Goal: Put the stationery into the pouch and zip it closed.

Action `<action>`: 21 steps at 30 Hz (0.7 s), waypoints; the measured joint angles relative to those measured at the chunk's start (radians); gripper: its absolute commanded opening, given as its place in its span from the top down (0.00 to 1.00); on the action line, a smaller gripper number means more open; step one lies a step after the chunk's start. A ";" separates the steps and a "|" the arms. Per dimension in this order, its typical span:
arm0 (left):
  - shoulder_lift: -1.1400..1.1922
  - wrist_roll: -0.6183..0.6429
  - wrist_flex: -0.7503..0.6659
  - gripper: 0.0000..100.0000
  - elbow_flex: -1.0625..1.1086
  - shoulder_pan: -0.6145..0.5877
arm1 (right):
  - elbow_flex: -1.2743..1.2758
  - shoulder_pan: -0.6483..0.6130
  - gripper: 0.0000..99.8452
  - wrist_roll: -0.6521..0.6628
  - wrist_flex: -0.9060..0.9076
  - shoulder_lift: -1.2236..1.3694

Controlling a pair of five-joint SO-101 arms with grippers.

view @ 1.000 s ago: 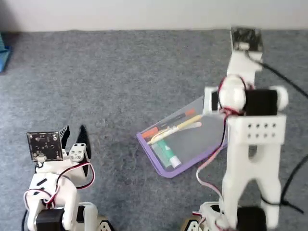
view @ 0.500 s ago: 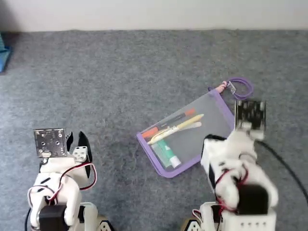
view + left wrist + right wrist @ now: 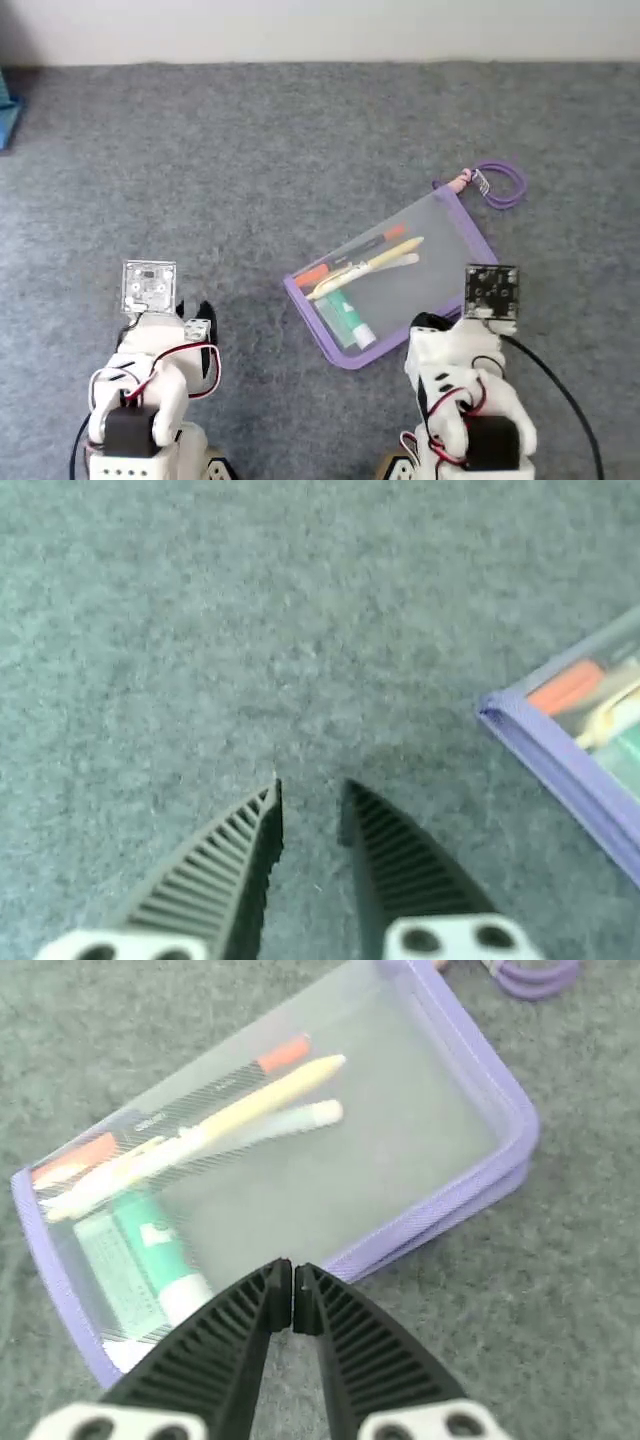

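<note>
A clear pouch with purple edging lies flat on the grey carpet, right of centre. Inside it are an orange-capped pen, a yellow pencil, a pale pen and a green-and-white glue stick. A purple loop hangs from the zip pull at the pouch's far corner. My right gripper is shut and empty, just off the pouch's near long edge. My left gripper is slightly open and empty over bare carpet, with a corner of the pouch off to its side.
Both arms are folded back at the near edge, the left arm and the right arm. A pale wall borders the carpet at the far side. A blue object pokes in at the far left.
The right arm has pulled back from over the pouch's far end and folded down at the near edge, uncovering the zip loop. The left arm has also folded back and shifted right.
</note>
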 measured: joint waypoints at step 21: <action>0.015 -0.020 -0.140 0.99 0.206 -0.002 | 0.278 -0.014 0.99 0.000 -0.014 -0.002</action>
